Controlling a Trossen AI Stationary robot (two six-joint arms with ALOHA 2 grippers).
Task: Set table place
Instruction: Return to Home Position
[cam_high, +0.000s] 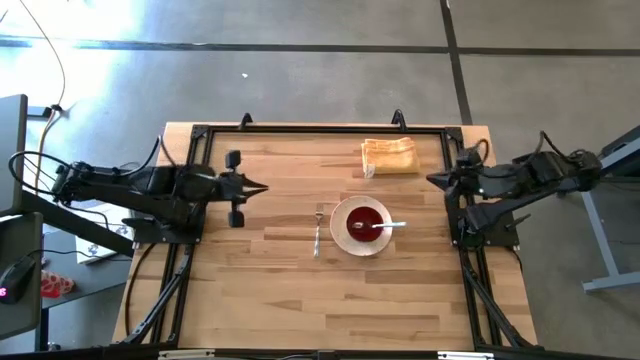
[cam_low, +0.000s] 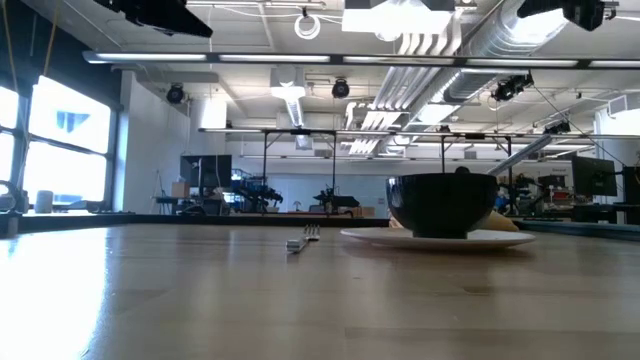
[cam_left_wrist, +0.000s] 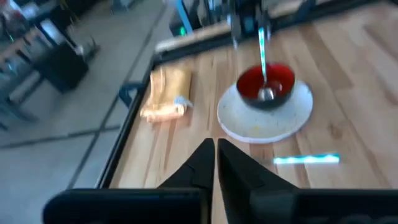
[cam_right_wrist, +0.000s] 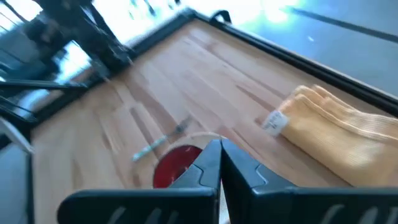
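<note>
Pale plank tabletop (cam_high: 290, 300), seen from above. The cream plate (cam_high: 343, 241) lay right of centre, bearing the red bowl (cam_high: 362, 217); the spoon (cam_high: 394, 225) rested in the bowl, handle toward my right arm. The fork (cam_high: 318, 232) lay just beside the plate, on my left-arm side. A folded yellow cloth (cam_high: 390, 156) lay apart, near the tabletop's edge. My left claw (cam_high: 262, 188) and right claw (cam_high: 432, 180) hung at opposite sides, both pressed shut, empty.
</note>
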